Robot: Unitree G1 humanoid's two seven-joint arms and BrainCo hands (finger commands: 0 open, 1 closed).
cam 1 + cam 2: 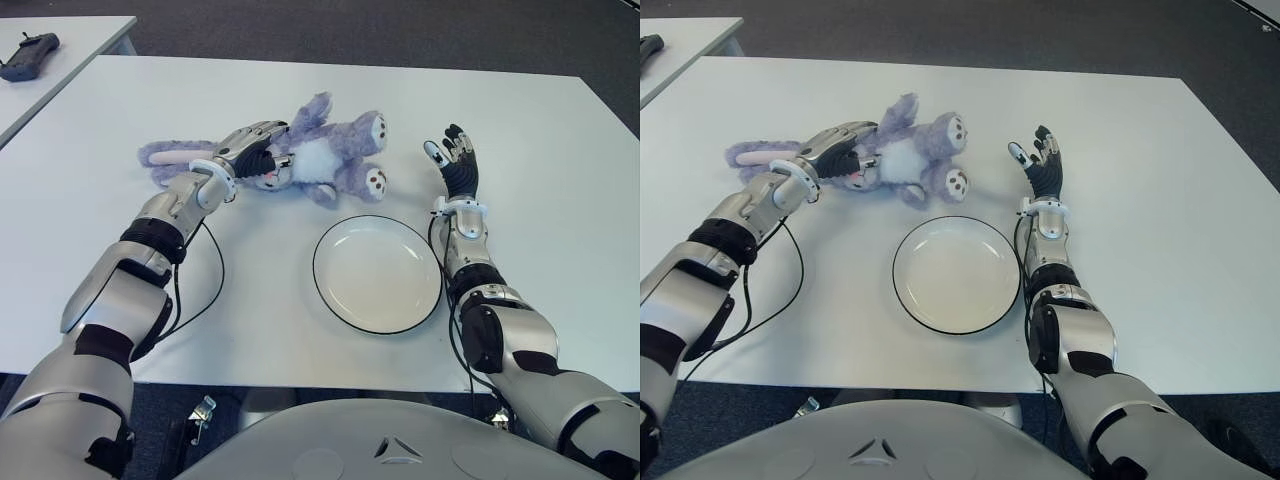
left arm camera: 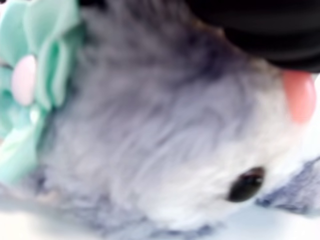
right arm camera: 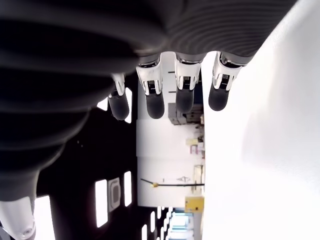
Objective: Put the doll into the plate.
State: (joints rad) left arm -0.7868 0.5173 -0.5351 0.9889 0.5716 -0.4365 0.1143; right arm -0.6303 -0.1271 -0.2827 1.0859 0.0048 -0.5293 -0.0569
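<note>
The doll [image 1: 300, 155] is lying on the table [image 1: 560, 200], at about 11 o'clock from the plate [image 1: 377, 272] and near its rim. The left hand [image 1: 250, 150] is laid over the doll's head, with fingers nearly straight over it; a firm grip cannot be confirmed, but a grasp is judged to be in progress. The right hand [image 1: 455, 160] is held open and empty at 1 o'clock from the plate. Next, the doll must be lifted and carried toward 5 o'clock, over the plate.
</note>
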